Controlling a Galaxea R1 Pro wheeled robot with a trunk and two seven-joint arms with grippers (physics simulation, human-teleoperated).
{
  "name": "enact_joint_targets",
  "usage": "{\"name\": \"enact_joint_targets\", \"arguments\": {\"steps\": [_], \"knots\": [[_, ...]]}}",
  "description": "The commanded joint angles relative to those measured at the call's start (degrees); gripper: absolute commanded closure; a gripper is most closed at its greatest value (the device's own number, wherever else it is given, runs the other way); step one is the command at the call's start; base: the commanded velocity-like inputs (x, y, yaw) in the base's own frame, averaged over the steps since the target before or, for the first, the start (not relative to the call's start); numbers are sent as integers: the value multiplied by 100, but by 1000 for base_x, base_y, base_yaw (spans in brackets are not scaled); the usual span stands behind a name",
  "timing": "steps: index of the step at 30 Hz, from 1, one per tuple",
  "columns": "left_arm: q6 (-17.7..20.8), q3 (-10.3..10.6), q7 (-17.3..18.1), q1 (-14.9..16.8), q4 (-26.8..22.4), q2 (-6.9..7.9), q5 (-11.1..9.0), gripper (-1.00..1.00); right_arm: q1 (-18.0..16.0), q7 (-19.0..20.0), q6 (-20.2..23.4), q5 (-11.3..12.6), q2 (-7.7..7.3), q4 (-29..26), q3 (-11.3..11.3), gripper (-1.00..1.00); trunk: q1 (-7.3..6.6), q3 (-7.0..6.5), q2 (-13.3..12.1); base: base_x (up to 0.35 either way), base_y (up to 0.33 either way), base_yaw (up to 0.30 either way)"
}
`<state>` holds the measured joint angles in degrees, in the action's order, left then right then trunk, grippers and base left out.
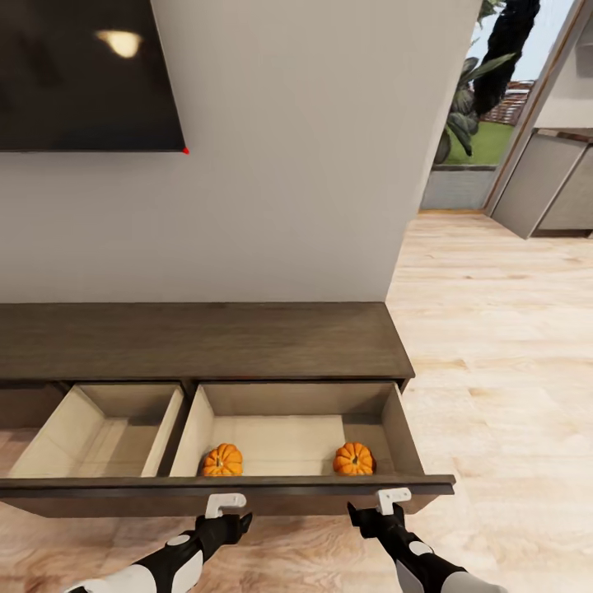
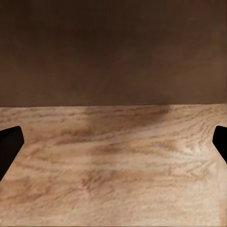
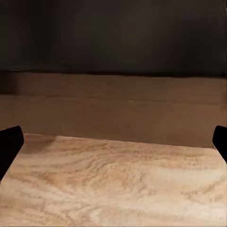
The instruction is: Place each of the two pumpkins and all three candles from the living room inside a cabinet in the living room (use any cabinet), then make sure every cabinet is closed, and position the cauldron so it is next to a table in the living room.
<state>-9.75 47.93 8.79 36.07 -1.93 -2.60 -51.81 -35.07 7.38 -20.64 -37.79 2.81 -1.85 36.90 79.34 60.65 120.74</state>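
The long dark-brown cabinet stands against the wall with two drawers pulled out. Two orange pumpkins, one at the left and one at the right, lie at the front of the right drawer. The left drawer holds nothing that I can see. My left gripper and right gripper hang low in front of the right drawer's front panel, both open and empty. The candles and the cauldron are out of view.
A dark TV screen hangs on the wall above the cabinet. Pale wood floor stretches to the right towards a glass door with plants outside and grey units.
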Motion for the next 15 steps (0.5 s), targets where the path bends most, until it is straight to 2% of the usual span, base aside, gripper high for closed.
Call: {"name": "enact_joint_targets", "arguments": {"steps": [1,15], "knots": [[0,-21,2,5,0,2,-5,-100,0,0,0,-1,0,5,1,-100,1,-1,0,321,0,0],[0,-21,1,5,0,5,-5,-100,0,0,-1,-11,0,5,0,-100,1,-1,0,336,0,0]]}}
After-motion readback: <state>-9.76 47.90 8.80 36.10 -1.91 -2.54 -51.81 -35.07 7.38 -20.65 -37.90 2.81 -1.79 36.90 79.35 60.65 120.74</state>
